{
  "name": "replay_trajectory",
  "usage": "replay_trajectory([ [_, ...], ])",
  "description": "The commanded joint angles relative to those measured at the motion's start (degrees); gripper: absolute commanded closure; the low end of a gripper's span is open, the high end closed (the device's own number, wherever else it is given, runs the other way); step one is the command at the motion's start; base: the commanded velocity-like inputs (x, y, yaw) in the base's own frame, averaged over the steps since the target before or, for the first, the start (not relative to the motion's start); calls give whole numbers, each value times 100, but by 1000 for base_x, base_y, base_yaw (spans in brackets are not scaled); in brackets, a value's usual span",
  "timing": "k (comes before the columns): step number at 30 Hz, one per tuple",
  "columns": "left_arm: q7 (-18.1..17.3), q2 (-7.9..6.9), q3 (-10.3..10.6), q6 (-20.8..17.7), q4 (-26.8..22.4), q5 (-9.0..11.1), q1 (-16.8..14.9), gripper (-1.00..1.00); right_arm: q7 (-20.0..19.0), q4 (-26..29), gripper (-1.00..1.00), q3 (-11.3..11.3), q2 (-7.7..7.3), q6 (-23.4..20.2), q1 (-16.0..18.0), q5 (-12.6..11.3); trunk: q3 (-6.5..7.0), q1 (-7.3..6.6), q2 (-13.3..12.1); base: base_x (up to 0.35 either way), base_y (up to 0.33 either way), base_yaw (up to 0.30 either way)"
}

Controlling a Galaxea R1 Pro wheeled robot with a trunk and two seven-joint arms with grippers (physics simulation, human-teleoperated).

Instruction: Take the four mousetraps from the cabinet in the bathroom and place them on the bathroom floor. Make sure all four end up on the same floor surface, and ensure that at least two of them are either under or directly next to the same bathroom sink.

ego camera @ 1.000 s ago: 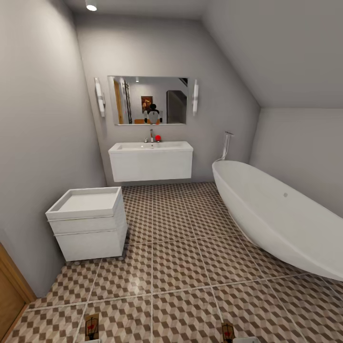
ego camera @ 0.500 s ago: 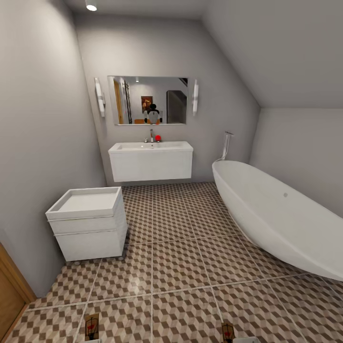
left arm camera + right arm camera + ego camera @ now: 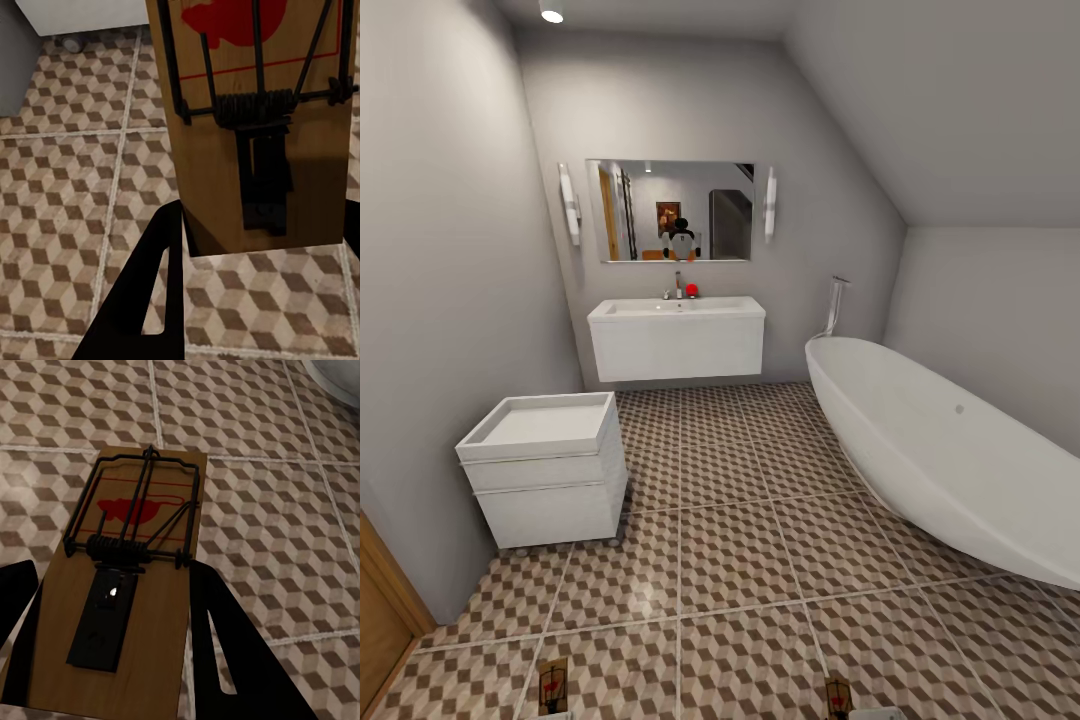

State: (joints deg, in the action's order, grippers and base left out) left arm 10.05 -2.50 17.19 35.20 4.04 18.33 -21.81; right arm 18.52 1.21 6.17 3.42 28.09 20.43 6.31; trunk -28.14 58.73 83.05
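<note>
Each gripper holds one mousetrap above the cube-patterned bathroom floor (image 3: 740,540). In the left wrist view a tan mousetrap (image 3: 255,120) with a red spot and dark wire sits between the fingers (image 3: 146,300) of my left gripper (image 3: 255,247), which is shut on it. My right gripper (image 3: 112,607) is shut on a second mousetrap (image 3: 131,577). The head view shows both traps at its bottom edge, the left mousetrap (image 3: 552,685) and the right mousetrap (image 3: 838,695). The white sink (image 3: 677,335) hangs on the far wall, several tiles ahead.
A square white cabinet (image 3: 545,470) stands against the left wall. A white oval tub (image 3: 940,460) takes up the right side. An orange-brown wooden panel (image 3: 380,610) shows at the lower left. Open tiles run between cabinet and tub.
</note>
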Motion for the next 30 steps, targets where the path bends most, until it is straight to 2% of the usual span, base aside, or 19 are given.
replay_trajectory([
  [1,50,3,47,22,18,-4,-8,100,29,-7,100,24,1,3,5,37,-6,0,3,0,0,0],
  [15,50,4,47,22,18,-5,-8,100,11,-7,100,26,39,4,5,37,-6,0,3,0,0,0],
  [22,50,4,47,22,18,-6,-8,100,-34,6,100,31,232,44,5,43,-6,0,3,0,0,0],
  [30,44,4,47,22,18,-5,-8,100,-40,10,100,26,270,217,5,46,-6,0,3,77,0,0],
])
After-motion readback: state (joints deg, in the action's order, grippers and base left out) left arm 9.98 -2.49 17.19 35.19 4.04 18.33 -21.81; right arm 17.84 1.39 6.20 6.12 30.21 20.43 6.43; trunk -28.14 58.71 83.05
